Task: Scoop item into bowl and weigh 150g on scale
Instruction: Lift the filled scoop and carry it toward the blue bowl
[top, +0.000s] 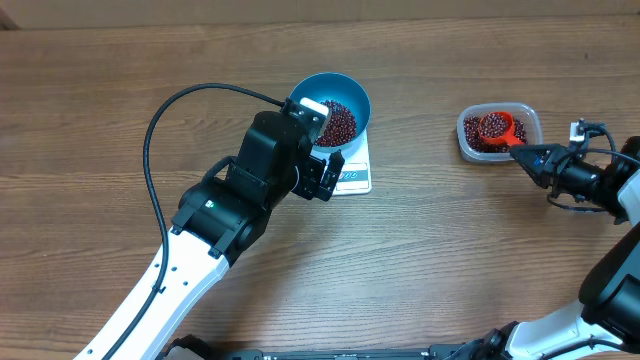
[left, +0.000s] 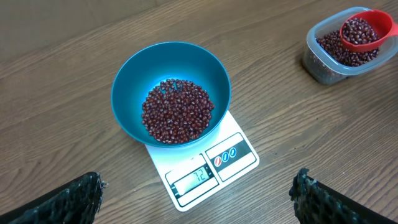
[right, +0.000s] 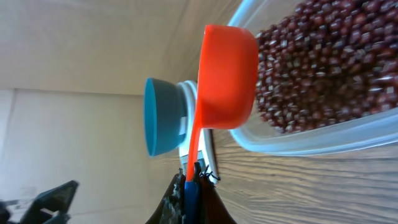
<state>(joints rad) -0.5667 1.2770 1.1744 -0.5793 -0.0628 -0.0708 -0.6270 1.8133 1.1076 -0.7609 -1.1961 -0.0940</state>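
Fingertips (left: 81, 194) of the left gripper (left: 198, 182), cropped at the lower corners, stand spread before the scale (left: 239, 155), half hidden under the bowl (left: 130, 81) of beans (left: 177, 112); at upper right, the right gripper (top: 528, 158) pinches the scoop (left: 367, 30) resting in the tub (left: 316, 62).

Blue bowl (left: 180, 62), red-brown beans (left: 177, 112), white scale (left: 163, 163), red scoop (right: 227, 74).

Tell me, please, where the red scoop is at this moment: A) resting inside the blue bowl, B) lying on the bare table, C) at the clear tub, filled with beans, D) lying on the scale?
C: the right gripper is shut on the handle of the red scoop, which sits full of beans at the clear tub, well apart from the blue bowl on the scale.
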